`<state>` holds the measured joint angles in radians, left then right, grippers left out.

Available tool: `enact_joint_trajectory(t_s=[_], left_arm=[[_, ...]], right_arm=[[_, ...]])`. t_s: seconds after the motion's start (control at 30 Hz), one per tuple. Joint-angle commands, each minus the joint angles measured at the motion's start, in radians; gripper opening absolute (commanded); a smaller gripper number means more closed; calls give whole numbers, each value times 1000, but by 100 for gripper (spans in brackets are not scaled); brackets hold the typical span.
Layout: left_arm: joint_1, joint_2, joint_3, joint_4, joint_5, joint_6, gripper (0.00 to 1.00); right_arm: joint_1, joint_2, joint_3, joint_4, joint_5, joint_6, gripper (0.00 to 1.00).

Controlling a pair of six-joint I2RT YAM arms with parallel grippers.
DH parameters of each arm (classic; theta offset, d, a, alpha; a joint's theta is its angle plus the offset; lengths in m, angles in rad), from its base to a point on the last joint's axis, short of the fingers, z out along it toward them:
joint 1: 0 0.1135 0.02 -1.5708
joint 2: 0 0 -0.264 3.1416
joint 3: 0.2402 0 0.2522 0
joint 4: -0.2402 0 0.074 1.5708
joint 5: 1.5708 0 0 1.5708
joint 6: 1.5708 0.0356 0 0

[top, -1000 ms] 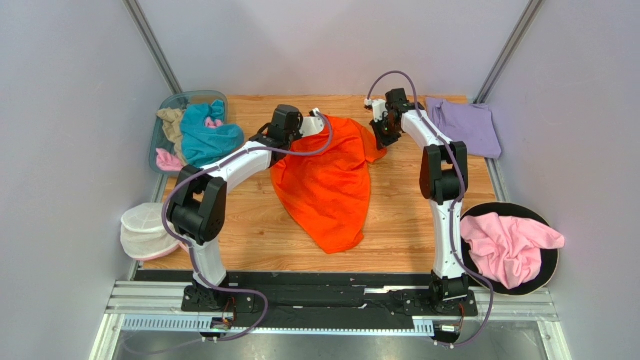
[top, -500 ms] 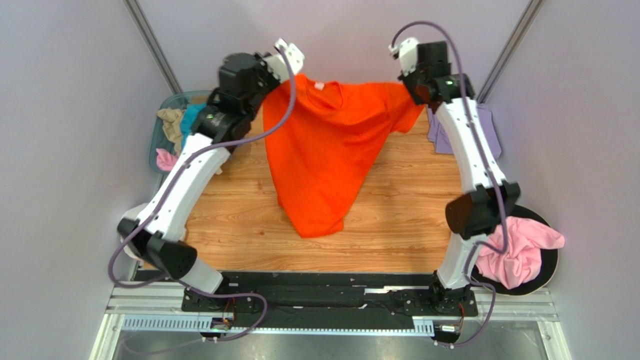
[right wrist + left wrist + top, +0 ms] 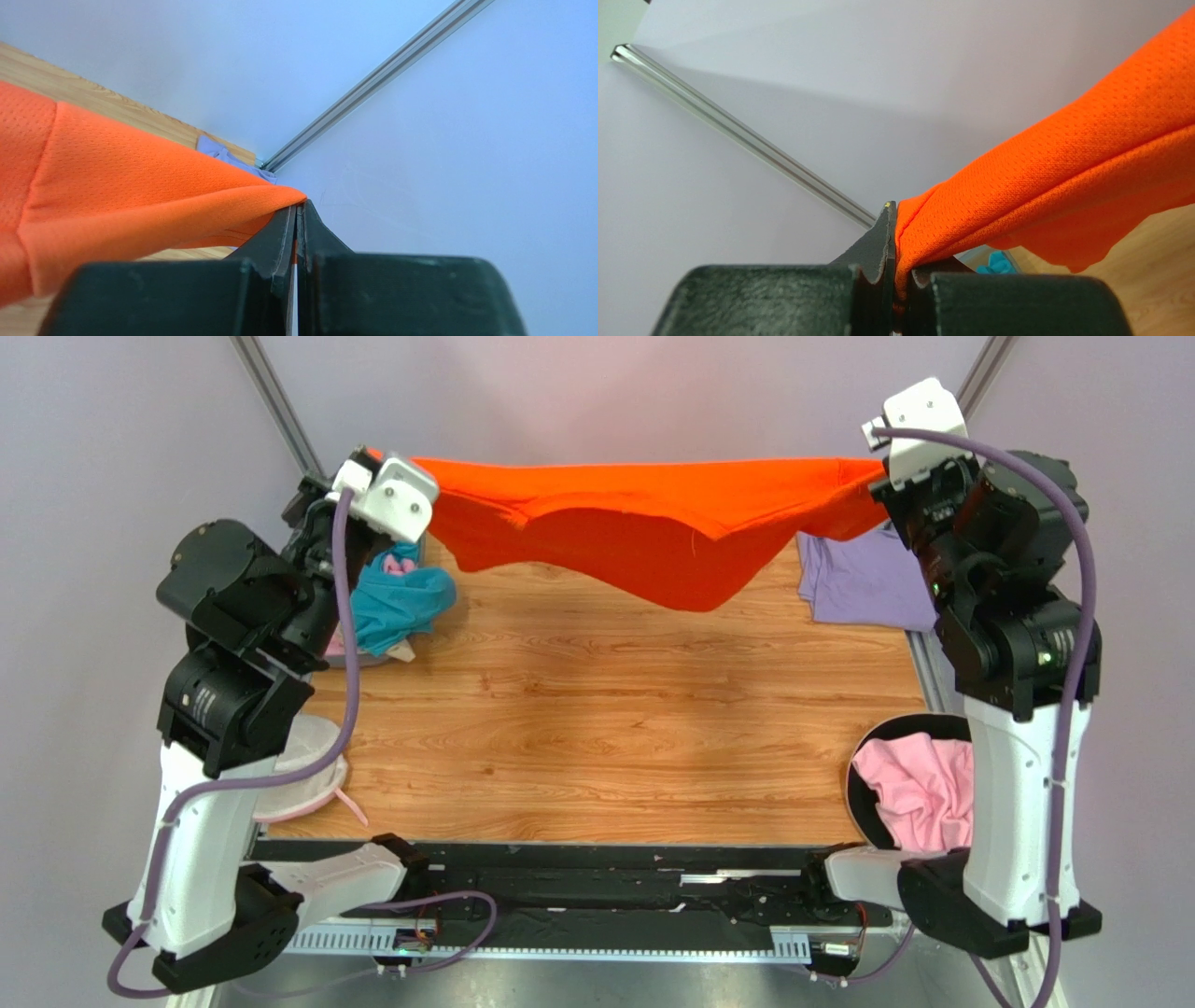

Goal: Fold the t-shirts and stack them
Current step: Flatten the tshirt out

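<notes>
The wooden worktop point(image 3: 603, 714) takes up the middle of the overhead view, and most of its boards are bare. Both arms are raised tall at its two sides, the left arm point(image 3: 225, 686) and the right arm point(image 3: 1017, 644).

The orange t-shirt point(image 3: 631, 511) hangs in the air between them, pulled out wide above the far edge of the worktop. Its top edge runs nearly straight from one hand to the other, and the loose cloth sags to a point below the middle, clear of the wood.

A lavender t-shirt point(image 3: 863, 581) lies folded flat at the far right corner of the worktop, with its upper part hidden behind the orange one. A pink t-shirt point(image 3: 912, 798) sits crumpled on a black round tray point(image 3: 877, 735) off the right edge, partly behind the right arm. A teal t-shirt point(image 3: 407, 602) is bunched at the far left. A white mesh pouch point(image 3: 320, 756) peeks out from under the left arm.

The left hand point(image 3: 894, 224) is closed tight, pinching a fold of the orange t-shirt's left end between its black fingers point(image 3: 878, 245). The right hand point(image 3: 298, 210) is likewise clamped together on the t-shirt's right end, where the cloth narrows to a point at its tips.
</notes>
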<state>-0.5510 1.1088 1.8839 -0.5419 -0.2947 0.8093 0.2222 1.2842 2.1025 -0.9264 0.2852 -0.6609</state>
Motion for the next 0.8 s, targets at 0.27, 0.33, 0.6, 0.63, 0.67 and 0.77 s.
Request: enact_joint_trajectory(t_s=[0.27,0.33,0.6,0.63,0.67,0.77], left_arm=[[-1,-196,-152,-99,17,65,0],[-1,-187,-169,-93,17,79,0],[16,0,-345,101,3,169,0],[38,26,-395,129,14,171,0],[54,83,-420,193,25,169,0],[123,225,-496,342,78,166,0]], right_arm=[[2,-198,-137,-114,-24,-46,0],[0,-206,-177,-86,-9,-55,0],[-12,-97,-353,73,-12,-57,0],[-15,-77,-378,92,-20,-55,0],[-26,-59,-400,141,-24,-57,0],[-55,41,-456,220,-49,-57,0]])
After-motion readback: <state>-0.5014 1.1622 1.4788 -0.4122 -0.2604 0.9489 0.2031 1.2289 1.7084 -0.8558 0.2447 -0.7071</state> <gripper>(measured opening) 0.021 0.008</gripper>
